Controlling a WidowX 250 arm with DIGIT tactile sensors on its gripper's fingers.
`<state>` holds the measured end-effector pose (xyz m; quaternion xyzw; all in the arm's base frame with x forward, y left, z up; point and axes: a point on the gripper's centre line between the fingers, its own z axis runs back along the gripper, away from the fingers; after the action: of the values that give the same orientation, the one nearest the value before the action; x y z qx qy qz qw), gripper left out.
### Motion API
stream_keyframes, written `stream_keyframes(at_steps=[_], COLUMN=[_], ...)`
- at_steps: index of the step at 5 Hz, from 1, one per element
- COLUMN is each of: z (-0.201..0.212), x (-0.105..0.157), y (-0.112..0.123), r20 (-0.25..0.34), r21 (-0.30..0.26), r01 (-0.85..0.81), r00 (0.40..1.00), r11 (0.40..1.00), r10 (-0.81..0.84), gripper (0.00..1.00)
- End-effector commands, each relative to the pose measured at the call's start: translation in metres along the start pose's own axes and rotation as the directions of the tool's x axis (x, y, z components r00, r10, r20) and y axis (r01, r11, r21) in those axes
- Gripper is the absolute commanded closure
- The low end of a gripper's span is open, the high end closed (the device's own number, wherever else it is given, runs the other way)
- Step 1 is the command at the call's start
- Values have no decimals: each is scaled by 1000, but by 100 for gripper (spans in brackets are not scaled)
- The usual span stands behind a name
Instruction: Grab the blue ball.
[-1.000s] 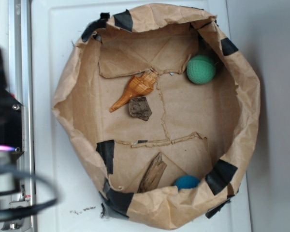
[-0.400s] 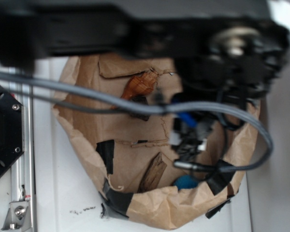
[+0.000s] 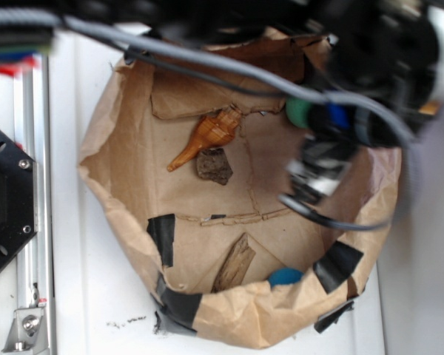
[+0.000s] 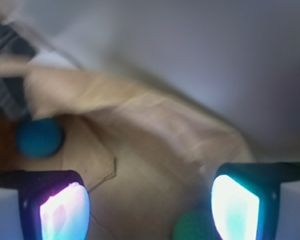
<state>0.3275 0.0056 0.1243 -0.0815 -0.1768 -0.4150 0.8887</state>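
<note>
The blue ball [image 3: 284,276] lies at the front rim inside the brown paper bag basin [image 3: 118,140], beside a black tape patch. In the wrist view the blue ball [image 4: 39,138] sits far left, above my left finger. My gripper [image 4: 150,210] is open, nothing between its glowing pads [image 4: 65,212]. The arm hangs blurred over the basin's right side, with the gripper [image 3: 314,177] well back from the blue ball. A green ball [image 3: 297,112] peeks out beside the arm; the green ball [image 4: 192,226] lies low next to my right pad.
A shell [image 3: 207,134], a dark bark chunk [image 3: 214,165] and a wood strip [image 3: 234,264] lie on the basin floor. A grey cable [image 3: 207,63] crosses the top. A metal rail [image 3: 31,185] and black mount [image 3: 4,200] stand at the left.
The arm has swung in from the left and now hangs over the basin's right side. It has shifted toward the back right, uncovering the shell and bark. The balls have not moved.
</note>
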Motion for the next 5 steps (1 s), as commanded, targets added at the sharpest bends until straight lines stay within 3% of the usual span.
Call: stream_keyframes(at_steps=[1,3,4,5], z=[65,13,-11,-25], x=[-3,-15,-20,-18], y=[-74,-85,-91,-96], r20=[88,-11,-35,-37], r21=[14,-40,-72,-66], r01=[190,161,157,168], r00=[978,987,987,985], r11=[982,986,985,984], r10=[-190,-162,-159,-171], gripper=[0,0,0,0])
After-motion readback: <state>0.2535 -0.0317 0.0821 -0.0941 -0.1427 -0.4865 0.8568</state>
